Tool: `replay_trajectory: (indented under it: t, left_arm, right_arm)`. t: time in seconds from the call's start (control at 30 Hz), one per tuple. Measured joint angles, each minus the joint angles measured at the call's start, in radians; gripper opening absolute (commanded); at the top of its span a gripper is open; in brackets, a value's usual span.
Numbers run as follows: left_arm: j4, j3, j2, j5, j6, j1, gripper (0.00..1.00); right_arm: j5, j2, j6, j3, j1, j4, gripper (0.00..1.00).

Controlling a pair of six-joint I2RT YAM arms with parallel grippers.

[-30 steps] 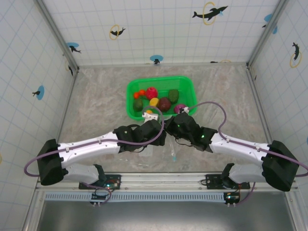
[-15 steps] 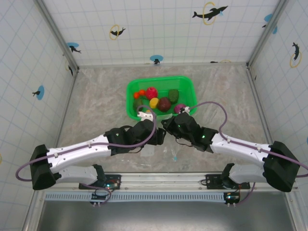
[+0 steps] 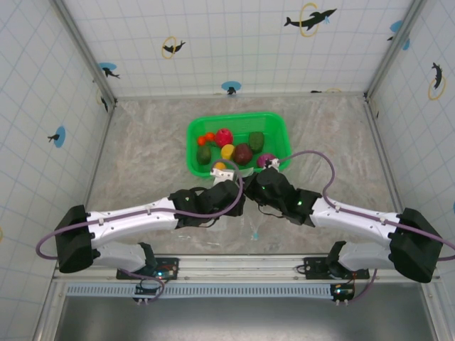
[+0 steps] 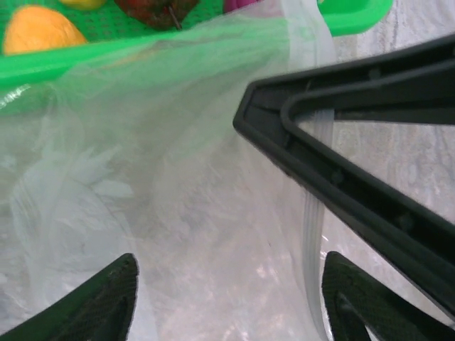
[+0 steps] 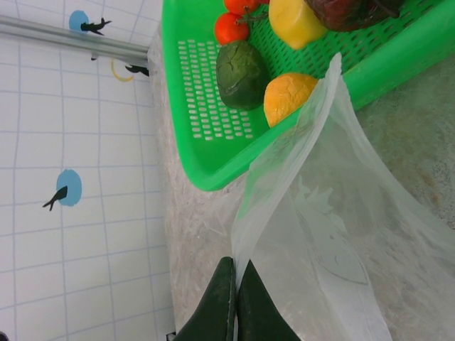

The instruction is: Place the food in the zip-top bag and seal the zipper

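The clear zip-top bag (image 5: 341, 241) hangs in front of the green basket (image 5: 202, 135). My right gripper (image 5: 236, 288) is shut on the bag's edge. In the left wrist view the bag (image 4: 199, 213) spreads between the fingertips of my left gripper (image 4: 227, 305), which is open. The pale zipper (image 4: 313, 234) runs down beside its right finger (image 4: 359, 305). The right gripper's black finger (image 4: 341, 170) crosses that view. The food lies in the basket: orange (image 5: 288, 96), dark green (image 5: 242, 71), red (image 5: 229, 28), yellow (image 5: 295, 20). From above, both grippers (image 3: 231, 190) (image 3: 256, 183) meet just before the basket (image 3: 277, 128).
The basket (image 3: 192, 131) sits mid-table with maroon (image 3: 244, 153), pink (image 3: 225, 136) and purple (image 3: 265, 159) pieces too. Tiled walls close in the left, right and far sides. Bare marbled tabletop (image 3: 142, 156) lies left and right of the basket.
The left arm drew back to the left, then came forward again to the bag, and its jaws narrowed. The right gripper stayed shut on the bag's edge.
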Motion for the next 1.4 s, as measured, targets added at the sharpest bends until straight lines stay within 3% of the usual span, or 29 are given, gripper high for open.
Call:
replay_trajectory:
  t: [0.4, 0.7, 0.87, 1.0, 1.2, 1.4]
  left_arm:
    - [0.011, 0.0, -0.014, -0.014, -0.004, 0.0, 0.01]
    - [0.029, -0.026, -0.074, 0.009, -0.001, 0.015, 0.0]
    - [0.065, -0.093, -0.154, 0.056, -0.007, 0.066, 0.0]
    - [0.117, -0.127, -0.188, 0.102, -0.009, 0.088, 0.0]
    - [0.163, -0.139, -0.185, 0.154, -0.018, 0.087, 0.0]
    - [0.168, -0.139, -0.185, 0.152, -0.019, 0.087, 0.0]
  right_arm:
    - [0.028, 0.006, -0.055, 0.002, 0.018, -0.005, 0.03]
    - [-0.014, -0.013, -0.211, 0.028, -0.014, -0.009, 0.32]
    - [-0.085, -0.143, -0.349, 0.009, -0.051, -0.001, 0.52]
    - [-0.156, -0.192, -0.439, -0.003, -0.074, -0.006, 0.53]
    - [-0.248, -0.106, -0.487, -0.006, -0.076, -0.067, 0.49]
    - [-0.257, -0.103, -0.501, -0.055, -0.068, -0.096, 0.46]
